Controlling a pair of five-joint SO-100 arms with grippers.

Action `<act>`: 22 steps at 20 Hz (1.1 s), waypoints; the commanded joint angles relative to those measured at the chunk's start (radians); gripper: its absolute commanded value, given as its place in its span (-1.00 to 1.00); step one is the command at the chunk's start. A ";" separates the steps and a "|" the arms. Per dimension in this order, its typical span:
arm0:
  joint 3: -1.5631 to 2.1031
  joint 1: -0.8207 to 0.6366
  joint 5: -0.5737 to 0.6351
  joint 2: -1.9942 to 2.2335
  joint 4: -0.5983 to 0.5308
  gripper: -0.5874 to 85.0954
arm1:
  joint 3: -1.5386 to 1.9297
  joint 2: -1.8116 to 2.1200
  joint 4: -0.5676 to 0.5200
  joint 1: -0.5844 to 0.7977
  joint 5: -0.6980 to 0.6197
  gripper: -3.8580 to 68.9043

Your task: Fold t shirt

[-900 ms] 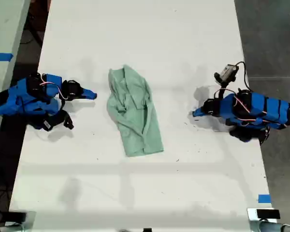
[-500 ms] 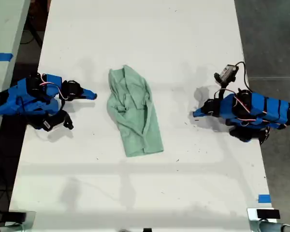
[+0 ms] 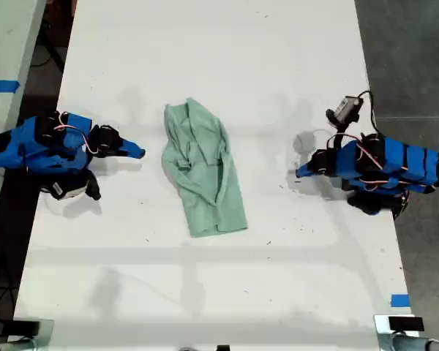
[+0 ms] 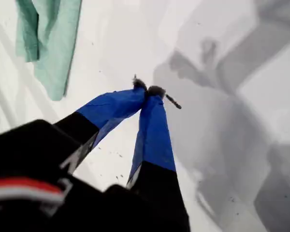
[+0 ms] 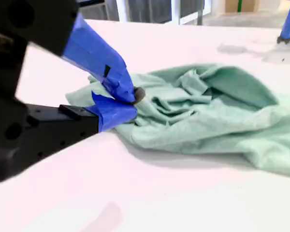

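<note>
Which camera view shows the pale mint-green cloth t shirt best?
The exterior view: the whole pale mint-green cloth t shirt lies bundled on the white table. The second wrist view shows wrinkled folds up close; the first shows only a corner.

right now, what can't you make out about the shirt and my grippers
- t shirt: sleeves and collar lost in its own folds, exterior view.
- first wrist view: picture edge cuts off most of the t shirt; blurred.
- second wrist view: my second gripper covers the cloth's near edge.
</note>
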 commanded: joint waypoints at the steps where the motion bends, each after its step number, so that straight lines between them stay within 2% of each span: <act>1: -0.345 0.057 -0.077 -0.373 0.012 -0.99 | -0.353 -0.322 0.017 -0.009 0.011 -0.90; 4: -0.790 0.187 -0.233 -0.867 0.094 -0.99 | -0.782 -0.793 0.057 -0.100 0.037 -0.91; 7: -1.135 0.310 -0.345 -1.223 0.130 -0.99 | -1.218 -1.244 0.156 -0.216 0.080 -0.93; 9: -1.296 0.377 -0.383 -1.439 0.112 -0.99 | -1.450 -1.491 0.210 -0.278 0.103 -0.93; 12: -1.503 0.446 -0.397 -1.723 0.072 -0.99 | -1.655 -1.740 0.218 -0.354 0.130 -0.93; 14: -1.594 0.472 -0.397 -1.841 0.058 -0.86 | -1.713 -1.844 0.209 -0.396 0.158 -0.93; 16: -1.626 0.480 -0.397 -1.924 0.049 -0.68 | -1.730 -1.916 0.190 -0.422 0.152 -0.84; 18: -1.643 0.477 -0.390 -2.003 0.018 -0.64 | -1.730 -1.963 0.173 -0.433 0.149 -0.66; 20: -1.675 0.462 -0.371 -2.082 0.006 -0.62 | -1.721 -2.005 0.150 -0.430 0.140 -0.38; 22: -1.686 0.445 -0.353 -2.128 -0.006 -0.61 | -1.710 -2.048 0.118 -0.422 0.126 -0.29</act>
